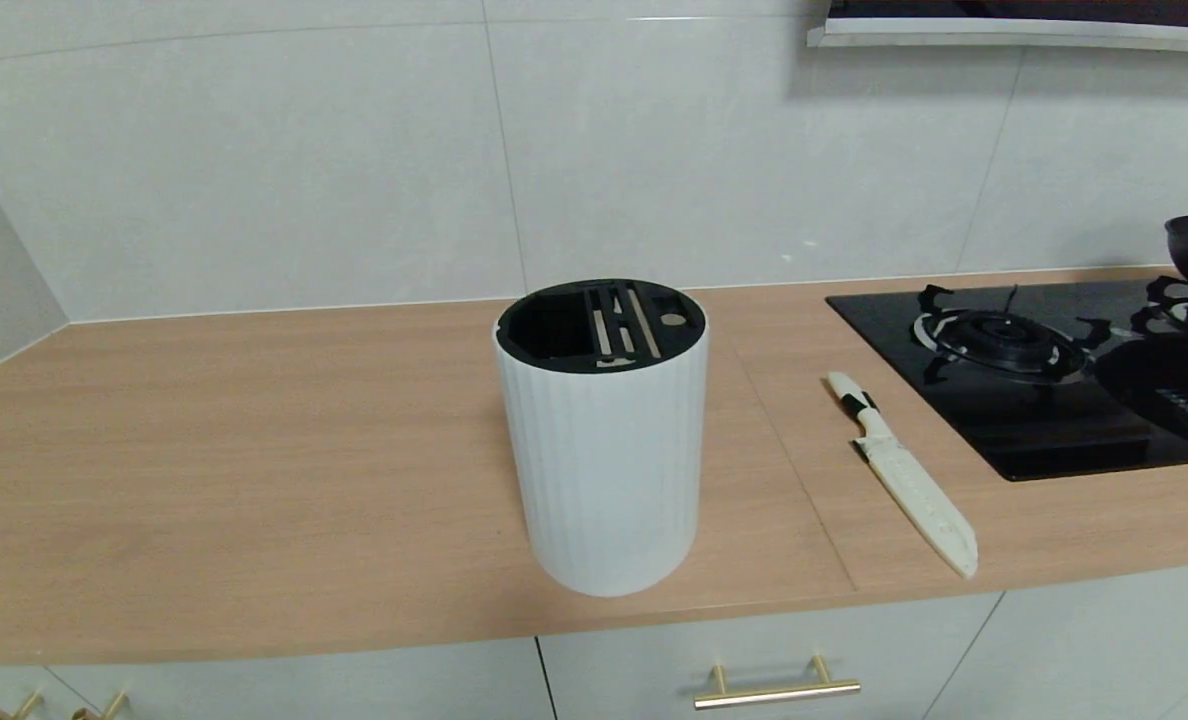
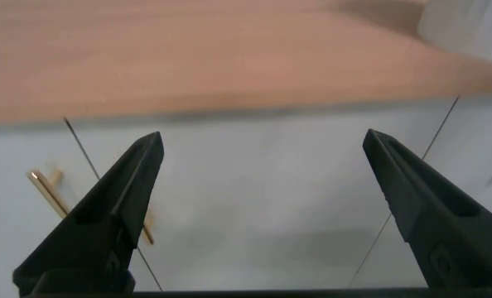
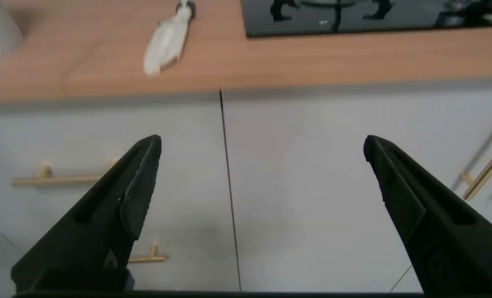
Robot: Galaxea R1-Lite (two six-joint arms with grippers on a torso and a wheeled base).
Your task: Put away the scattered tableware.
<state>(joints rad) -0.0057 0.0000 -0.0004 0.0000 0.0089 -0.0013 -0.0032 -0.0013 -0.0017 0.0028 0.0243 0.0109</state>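
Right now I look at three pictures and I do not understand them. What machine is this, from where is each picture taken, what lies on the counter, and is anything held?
This is a robot with two arms; each ends in a gripper, a two-fingered clamp. The large picture comes from a camera on its head, looking down on a wooden counter. On it stands a white ribbed holder with a black slotted top; to its right lies a white knife, near a black gas hob. The two small pictures come from cameras on the wrists. The dark wedges there are the fingers of the left gripper and the right gripper. Both are open, hold nothing, and face the white cabinet fronts below the counter.
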